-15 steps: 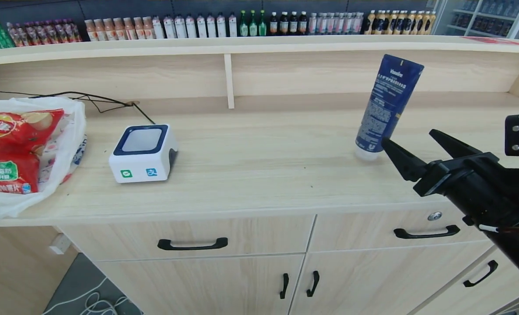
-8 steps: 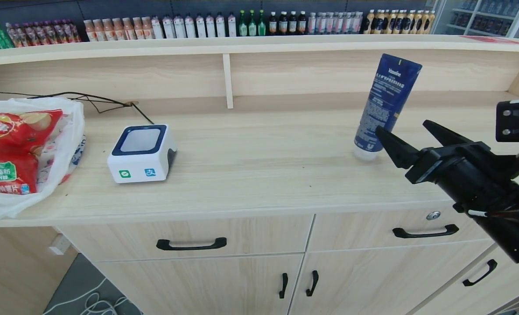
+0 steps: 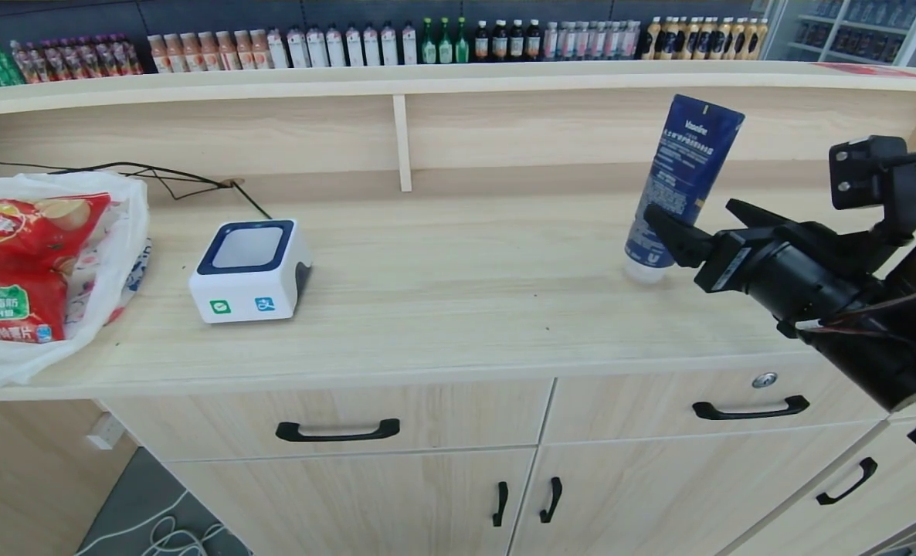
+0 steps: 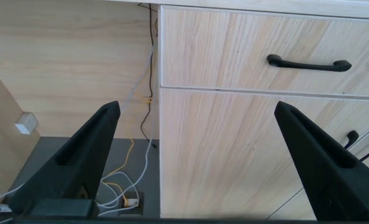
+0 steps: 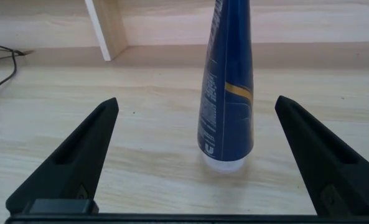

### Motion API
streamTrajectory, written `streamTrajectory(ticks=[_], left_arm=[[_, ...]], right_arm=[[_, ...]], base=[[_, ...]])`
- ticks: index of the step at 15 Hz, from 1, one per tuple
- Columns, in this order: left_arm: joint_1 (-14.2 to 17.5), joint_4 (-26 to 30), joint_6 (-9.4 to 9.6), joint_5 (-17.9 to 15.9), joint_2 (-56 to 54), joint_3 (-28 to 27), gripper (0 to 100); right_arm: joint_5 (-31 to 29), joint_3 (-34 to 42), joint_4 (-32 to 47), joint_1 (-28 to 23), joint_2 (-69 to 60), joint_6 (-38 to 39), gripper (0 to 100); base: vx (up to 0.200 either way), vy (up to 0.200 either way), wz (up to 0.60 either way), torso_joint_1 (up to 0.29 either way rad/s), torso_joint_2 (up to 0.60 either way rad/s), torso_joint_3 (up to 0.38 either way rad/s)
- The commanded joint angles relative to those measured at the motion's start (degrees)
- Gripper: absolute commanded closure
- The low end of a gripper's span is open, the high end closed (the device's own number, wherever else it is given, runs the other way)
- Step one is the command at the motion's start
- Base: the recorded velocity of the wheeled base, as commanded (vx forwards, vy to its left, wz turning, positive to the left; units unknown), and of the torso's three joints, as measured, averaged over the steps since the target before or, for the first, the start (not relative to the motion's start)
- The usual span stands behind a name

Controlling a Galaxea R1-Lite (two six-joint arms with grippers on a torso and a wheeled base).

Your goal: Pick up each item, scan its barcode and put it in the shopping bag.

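A dark blue tube [image 3: 682, 185] stands on its pale cap at the right side of a light wooden surface [image 3: 458, 309], leaning slightly toward the back.

In the head view the right gripper [image 3: 690, 210] sits just beside the tube at its lower half. One black finger crosses in front of the tube, so contact cannot be judged there. The right wrist view settles it: the tube [image 5: 228, 93] stands between the two widely spread fingers of the right gripper [image 5: 196, 102], a little ahead of their tips and touching neither. The gripper holds nothing.

Well apart to the left, a small white scanner [image 3: 249, 269] with a dark blue rim around its window sits on the surface. A black cable [image 3: 157, 174] runs from it toward the back. At the far left lies a white plastic shopping bag [image 3: 122, 232] with a red snack packet [image 3: 18, 255] inside.

The left wrist view shows the left gripper [image 4: 196, 106] below the surface, spread wide and holding nothing, facing a drawer with a black handle [image 4: 308, 63]. Loose cables [image 4: 131, 186] lie on the dark floor.

A row of bottles [image 3: 458, 42] lines a shelf behind the counter.
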Motion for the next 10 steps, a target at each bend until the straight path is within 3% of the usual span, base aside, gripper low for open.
streamTrajectory(ticks=[1,10], left_arm=[[0.0,0.0,-0.04,0.0,0.0,0.0,0],[-0.1,0.0,-0.04,0.0,0.0,0.0,0]], right_arm=[[0.1,-2.8,0.4,-0.1,1.7,0.0,0],[1.5,-12.5,0.9,-2.0,10.5,-0.6,0]], base=[[0.000,0.000,0.00,0.000,0.00,0.000],[0.000,0.000,0.00,0.000,0.00,0.000]])
